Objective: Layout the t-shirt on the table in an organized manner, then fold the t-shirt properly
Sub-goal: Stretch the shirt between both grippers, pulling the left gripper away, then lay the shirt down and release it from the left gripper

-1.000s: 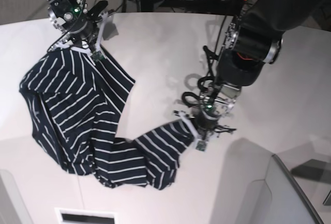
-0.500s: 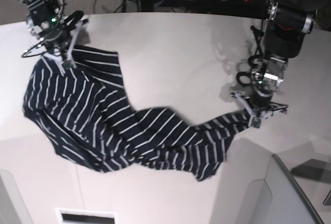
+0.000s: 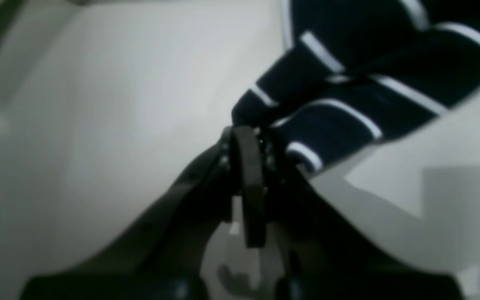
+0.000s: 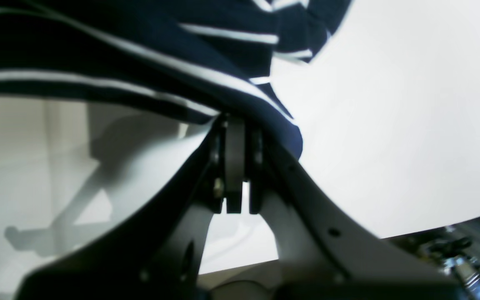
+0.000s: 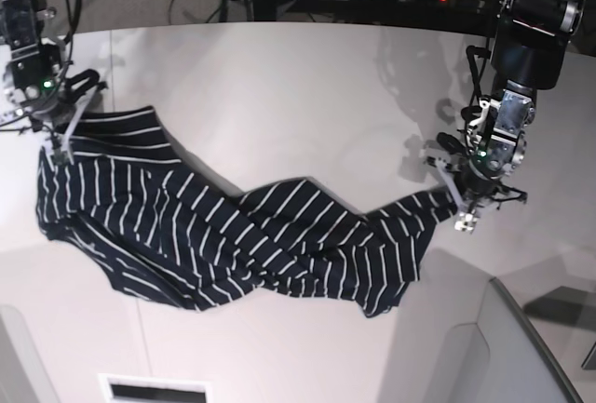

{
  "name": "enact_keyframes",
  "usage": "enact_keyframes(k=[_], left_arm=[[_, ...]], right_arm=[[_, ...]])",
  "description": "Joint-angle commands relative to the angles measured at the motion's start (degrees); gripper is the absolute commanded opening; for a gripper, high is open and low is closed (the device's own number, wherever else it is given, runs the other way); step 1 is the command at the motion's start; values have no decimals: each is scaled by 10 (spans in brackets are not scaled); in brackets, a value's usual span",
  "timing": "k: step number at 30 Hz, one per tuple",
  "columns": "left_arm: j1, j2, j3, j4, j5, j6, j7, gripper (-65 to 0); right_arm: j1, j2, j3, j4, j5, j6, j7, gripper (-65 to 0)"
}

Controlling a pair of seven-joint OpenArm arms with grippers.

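Navy striped t-shirt (image 5: 233, 235) stretched between both clamped end effectors, apparently sagging onto bare white table (image 5: 307, 96).

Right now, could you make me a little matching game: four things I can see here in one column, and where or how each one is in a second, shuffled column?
Things:
1. t-shirt
2. left gripper
3. right gripper
4. table

States:
A. shut on a cloth edge, at the base view's left
B. white, bare in its far middle
C. stretched between both arms, twisted in its middle
D. shut on a cloth edge, at the base view's right

Pairs: 1-C, 2-D, 3-A, 4-B
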State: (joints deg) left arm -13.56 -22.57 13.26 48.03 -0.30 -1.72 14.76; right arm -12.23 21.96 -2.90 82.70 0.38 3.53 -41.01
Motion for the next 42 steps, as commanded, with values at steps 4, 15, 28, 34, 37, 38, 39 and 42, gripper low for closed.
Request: enact_keyframes(k=[4,15,28,34,37,38,39,42], left_arm=[[-11,-11,-51,16,9,7,7,-650],[2,-12,-62,64,3,7,41,-650],[140,11,-263,305,3,7,111,-540],[194,9,-268,333,5,7,109,-541],[222,8,-268,362,8,7,109,-541],[233,7,-270,373,8,7,108,-541],[243,9,-281,384,7,7,107,-541],[262,27,-320,412,3,7,107,-541]], right_arm=[[14,9,53,7,-6,36,2,-650],[1,-5,55,24,-6,65,-23,-410],[-14,-27,-33,190,-7,170,-19,-285],[-10,-35,-194,211,-7,74,-18,-287],[22,-43,-298,192,-7,-5,-18,-287],[34,-51,-327,177,-7,-37,-18,-287],[46,-59,-347,161,-7,-72,-18,-287],[80,-79,-389,106,-7,-132,-18,-287]])
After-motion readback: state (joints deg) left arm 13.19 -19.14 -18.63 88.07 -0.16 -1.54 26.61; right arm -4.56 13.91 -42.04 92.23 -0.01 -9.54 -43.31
